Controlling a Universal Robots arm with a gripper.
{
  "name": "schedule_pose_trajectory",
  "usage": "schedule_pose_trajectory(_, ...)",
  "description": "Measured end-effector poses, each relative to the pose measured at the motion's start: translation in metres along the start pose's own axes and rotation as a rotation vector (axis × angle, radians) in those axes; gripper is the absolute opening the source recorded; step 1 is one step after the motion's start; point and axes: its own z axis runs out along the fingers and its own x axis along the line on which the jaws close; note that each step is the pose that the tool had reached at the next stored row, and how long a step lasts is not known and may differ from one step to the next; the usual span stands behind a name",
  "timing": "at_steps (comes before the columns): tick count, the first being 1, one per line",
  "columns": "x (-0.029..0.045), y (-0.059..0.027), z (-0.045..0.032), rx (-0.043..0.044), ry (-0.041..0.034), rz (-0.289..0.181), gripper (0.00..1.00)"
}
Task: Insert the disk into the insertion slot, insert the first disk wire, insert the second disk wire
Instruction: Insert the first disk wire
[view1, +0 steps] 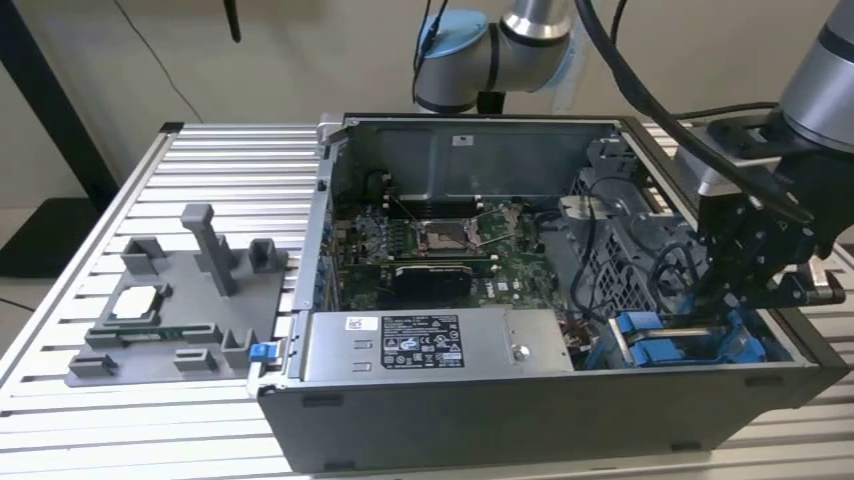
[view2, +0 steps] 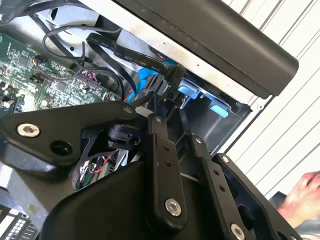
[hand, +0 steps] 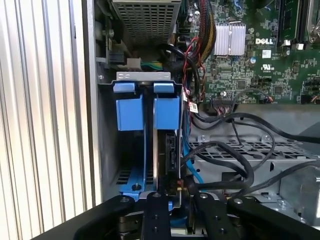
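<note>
The disk (hand: 167, 150) stands on edge in the insertion slot (hand: 107, 150), its blue carrier tab (hand: 166, 111) beside a second blue tab (hand: 129, 111). In the exterior view these blue carriers (view1: 667, 345) sit at the front right corner of the open case. My gripper (hand: 177, 192) hangs low over the disk's end, its black fingers (hand: 154, 215) spread apart. In the second wrist view the gripper (view2: 167, 117) is open by a black angled connector (view2: 167, 80) of a flat black disk wire (view2: 125, 56), right at the blue carrier. A blue wire (hand: 192, 170) runs alongside the disk.
The motherboard (view1: 441, 240) fills the case floor, and a grey power supply box (view1: 420, 345) lies along the front wall. Loose black cables cross a perforated cage (hand: 240, 150). A grey fixture (view1: 174, 300) stands on the slatted table at the exterior view's left. A hand (view2: 305, 195) shows outside the case.
</note>
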Motion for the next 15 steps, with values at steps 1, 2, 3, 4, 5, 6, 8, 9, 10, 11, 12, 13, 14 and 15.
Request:
schedule_pose_trajectory(1,0.0,-0.0001,-0.0015,0.0,-0.0001,0.0,1.0)
schedule_pose_trajectory(2,-0.0001,-0.0002,-0.0029,0.0,-0.0001,0.0,1.0)
schedule_pose_trajectory(3,-0.0001,-0.0003,-0.0044,0.0,0.0,0.0,1.0)
schedule_pose_trajectory(4,-0.0002,-0.0004,-0.0057,0.0,-0.0001,0.0,1.0)
schedule_pose_trajectory(5,-0.0002,-0.0006,-0.0075,0.0,0.0001,0.0,1.0)
schedule_pose_trajectory(6,-0.0003,-0.0007,-0.0091,0.0,0.0,0.0,1.0)
schedule_pose_trajectory(8,-0.0004,-0.0009,-0.0123,-0.0001,0.0,0.0,1.0)
schedule_pose_trajectory(9,-0.0004,-0.001,-0.014,-0.0001,-0.0001,0.0,1.0)
schedule_pose_trajectory(10,-0.0005,-0.0011,-0.0156,-0.0001,-0.0001,0.0,1.0)
schedule_pose_trajectory(11,-0.0005,-0.0012,-0.0169,-0.0001,-0.0001,0.0,1.0)
schedule_pose_trajectory(12,-0.0005,-0.0013,-0.0176,-0.0001,-0.0002,0.0,1.0)
schedule_pose_trajectory(13,-0.0005,-0.0013,-0.0181,-0.0001,-0.0002,0.0,1.0)
schedule_pose_trajectory(14,-0.0006,-0.0013,-0.0181,-0.0001,-0.0002,0.0,1.0)
schedule_pose_trajectory(15,-0.0006,-0.0013,-0.0181,-0.0001,-0.0003,0.0,1.0)
